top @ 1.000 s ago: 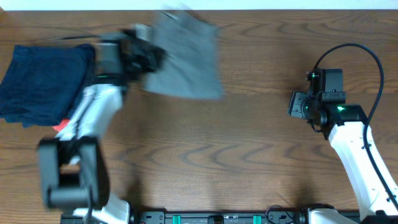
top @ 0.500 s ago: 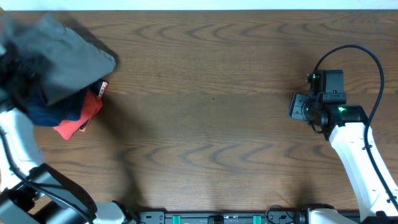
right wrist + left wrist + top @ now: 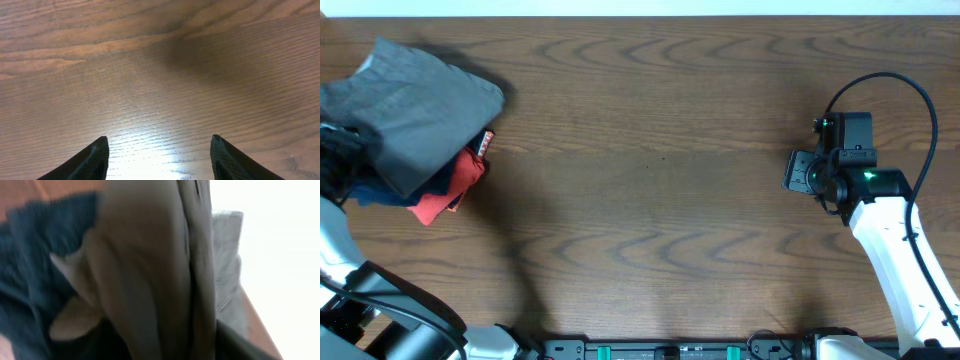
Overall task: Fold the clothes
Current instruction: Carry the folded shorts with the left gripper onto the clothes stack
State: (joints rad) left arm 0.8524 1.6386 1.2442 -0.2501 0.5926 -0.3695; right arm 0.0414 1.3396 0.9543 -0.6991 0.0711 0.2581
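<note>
Table (image 3: 660,200): right gripper (image 3: 159,146) hangs over bare wood, jaws spread, empty. Shorts (image 3: 415,105) sit on navy garment (image 3: 380,190) and red garment (image 3: 442,200), right at left gripper (image 3: 338,160). Cloth blocks its camera, so I can't tell its grip. Suggest: settle flat, release, retract straight up so nothing drags.

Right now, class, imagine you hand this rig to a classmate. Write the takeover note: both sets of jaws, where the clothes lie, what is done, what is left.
Left jaws: at the edge of the grey clothes, far left. The wrist view is mostly fabric, but they are opening.
Right jaws: open, empty, over the bare table.
Clothes: look folded, stacked on the navy garment and the red-orange garment.
Left to do: confirm the left jaws have let go, then clear the arm.
</note>
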